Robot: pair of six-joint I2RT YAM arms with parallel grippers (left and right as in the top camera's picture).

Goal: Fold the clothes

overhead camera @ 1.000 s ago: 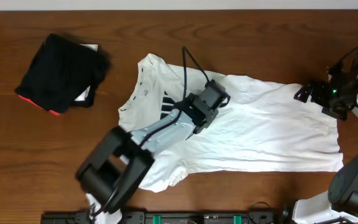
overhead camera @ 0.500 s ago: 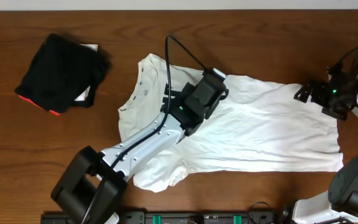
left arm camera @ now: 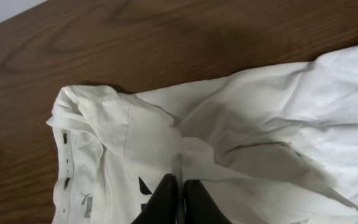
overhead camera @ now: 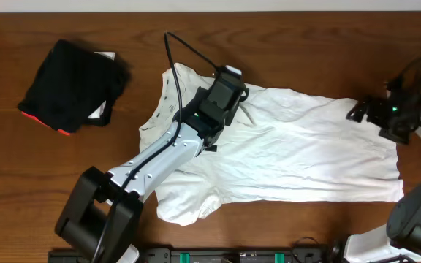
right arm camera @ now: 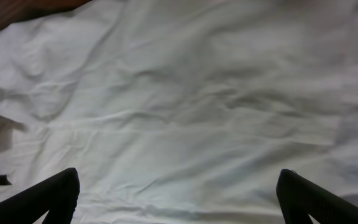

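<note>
The clothes [overhead camera: 313,153], a white T-shirt, lie spread across the middle of the table with the collar to the left and the hem to the right. My left gripper [overhead camera: 234,82] is over the chest near the far edge. In the left wrist view it [left arm camera: 179,186] is shut on a thin fold of the white cloth [left arm camera: 278,106], beside black lettering and the collar label [left arm camera: 84,202]. My right gripper [overhead camera: 360,109] hovers open at the shirt's far right corner. In its wrist view the fingers [right arm camera: 55,193] stand wide apart over wrinkled fabric [right arm camera: 185,93], holding nothing.
A folded black garment [overhead camera: 71,84] with a red-orange edge lies at the back left of the brown wooden table [overhead camera: 50,183]. The left arm stretches diagonally over the shirt's lower left part. The right arm's base stands at the front right corner.
My left gripper has moved up and to the left across the chest toward the collar, carrying the pinched fold with it. The right gripper has stayed in place, open.
</note>
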